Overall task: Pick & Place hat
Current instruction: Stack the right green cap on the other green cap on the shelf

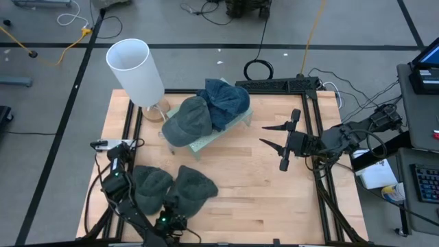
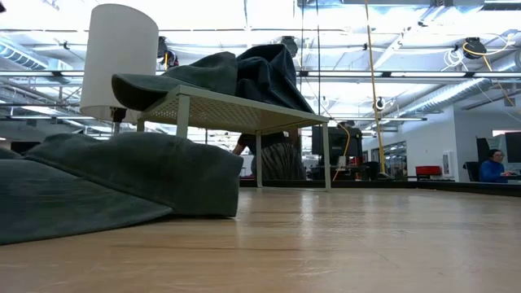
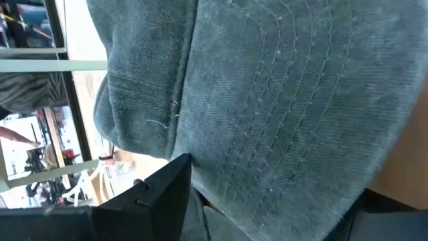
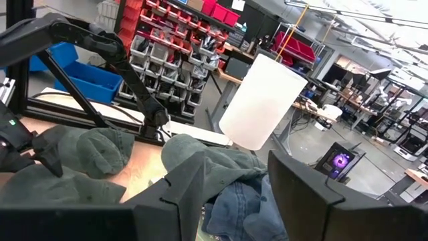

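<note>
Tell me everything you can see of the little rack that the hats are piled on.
The rack is a small pale green bench-like stand with thin legs and a flat top that looks perforated. It stands upright on the wooden table, beside the white lamp. A grey-green cap and a blue denim hat lie on it, the cap's brim overhanging its edge.

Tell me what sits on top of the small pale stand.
On the stand lie two hats: a grey-green cap and, beside it, a blue denim hat partly overlapping it. Most of the stand's top is covered; whether anything lies beneath the hats cannot be seen.
</note>
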Controlling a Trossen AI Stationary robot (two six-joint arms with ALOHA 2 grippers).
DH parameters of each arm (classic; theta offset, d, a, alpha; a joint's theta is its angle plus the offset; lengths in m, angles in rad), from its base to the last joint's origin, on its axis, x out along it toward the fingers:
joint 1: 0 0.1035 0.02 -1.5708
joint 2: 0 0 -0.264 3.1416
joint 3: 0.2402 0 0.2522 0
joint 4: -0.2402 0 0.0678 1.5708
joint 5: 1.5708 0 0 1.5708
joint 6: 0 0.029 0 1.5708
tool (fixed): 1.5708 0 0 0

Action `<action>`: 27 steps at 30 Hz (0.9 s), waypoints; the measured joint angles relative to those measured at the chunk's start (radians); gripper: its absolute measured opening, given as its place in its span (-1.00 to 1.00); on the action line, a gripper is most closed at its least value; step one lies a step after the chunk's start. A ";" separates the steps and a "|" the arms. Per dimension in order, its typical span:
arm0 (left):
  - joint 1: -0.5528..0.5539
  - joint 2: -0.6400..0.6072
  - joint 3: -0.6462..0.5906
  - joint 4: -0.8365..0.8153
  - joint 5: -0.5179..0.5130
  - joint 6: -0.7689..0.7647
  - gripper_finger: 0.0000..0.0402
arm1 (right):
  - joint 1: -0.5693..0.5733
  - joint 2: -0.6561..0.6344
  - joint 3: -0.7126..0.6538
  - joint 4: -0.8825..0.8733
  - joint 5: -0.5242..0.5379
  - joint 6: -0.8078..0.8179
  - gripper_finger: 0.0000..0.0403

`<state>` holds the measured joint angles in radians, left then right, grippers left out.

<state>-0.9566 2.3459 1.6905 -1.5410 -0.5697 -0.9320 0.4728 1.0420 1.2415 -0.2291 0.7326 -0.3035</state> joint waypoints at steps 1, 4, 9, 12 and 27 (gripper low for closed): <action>0.006 0.000 0.000 0.000 0.001 0.002 0.19 | 0.000 0.000 0.000 0.000 0.000 0.000 -0.23; 0.024 0.000 0.000 0.000 0.008 -0.011 0.19 | 0.000 0.000 0.000 0.000 0.000 0.001 -0.23; 0.032 0.000 0.000 0.000 -0.035 -0.017 -0.05 | 0.000 0.000 0.000 0.000 0.000 0.001 -0.23; 0.028 0.000 0.000 -0.005 -0.078 -0.009 -0.43 | 0.000 0.000 0.000 0.000 0.000 -0.002 -0.23; 0.013 -0.118 0.015 -0.014 -0.187 0.038 -0.97 | 0.000 0.000 0.000 0.034 -0.004 0.234 -0.23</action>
<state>-0.9439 2.2278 1.7057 -1.5550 -0.7566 -0.8939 0.4728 1.0420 1.2411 -0.1953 0.7291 -0.0690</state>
